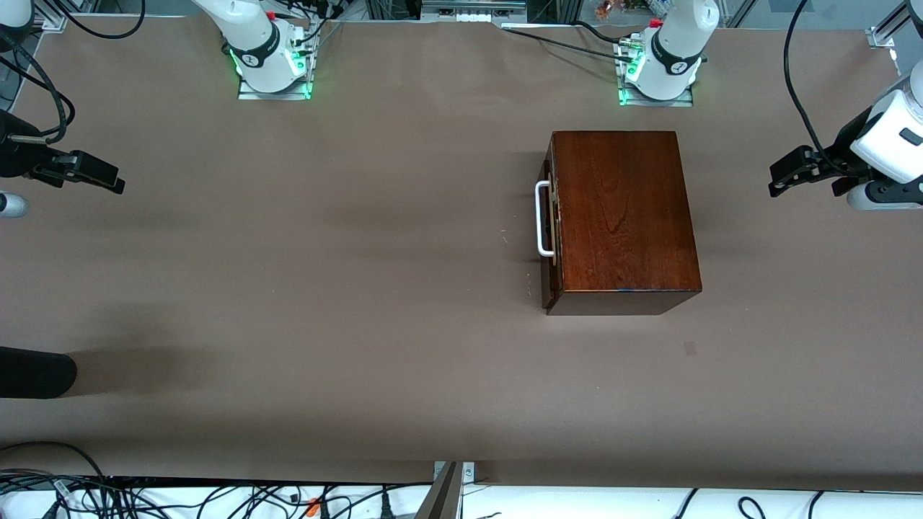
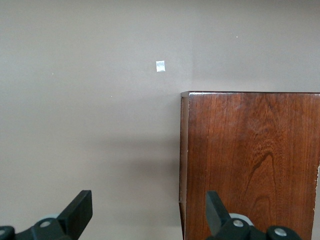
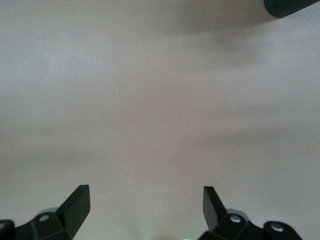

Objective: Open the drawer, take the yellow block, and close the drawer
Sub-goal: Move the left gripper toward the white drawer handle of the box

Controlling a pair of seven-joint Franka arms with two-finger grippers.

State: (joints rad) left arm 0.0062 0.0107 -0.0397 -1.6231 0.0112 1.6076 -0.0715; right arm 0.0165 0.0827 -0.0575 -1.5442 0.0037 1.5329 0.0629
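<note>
The dark wooden box (image 1: 620, 216) stands on the brown table near the left arm's base. Its drawer (image 1: 551, 238) is pushed in, and the white bar handle (image 1: 542, 220) faces the right arm's end of the table. The yellow block is out of view. My left gripper (image 1: 786, 176) is open and empty, up in the air beside the box at the left arm's end. In the left wrist view (image 2: 149, 212) it hangs over the edge of the box's top (image 2: 250, 160). My right gripper (image 1: 101, 176) is open and empty over bare table at the right arm's end (image 3: 146, 207).
A black rounded object (image 1: 32, 373) pokes in at the right arm's end of the table, nearer the front camera; it also shows in the right wrist view (image 3: 292, 6). A small pale patch (image 1: 691, 348) marks the table near the box. Cables (image 1: 216, 497) run along the table's front edge.
</note>
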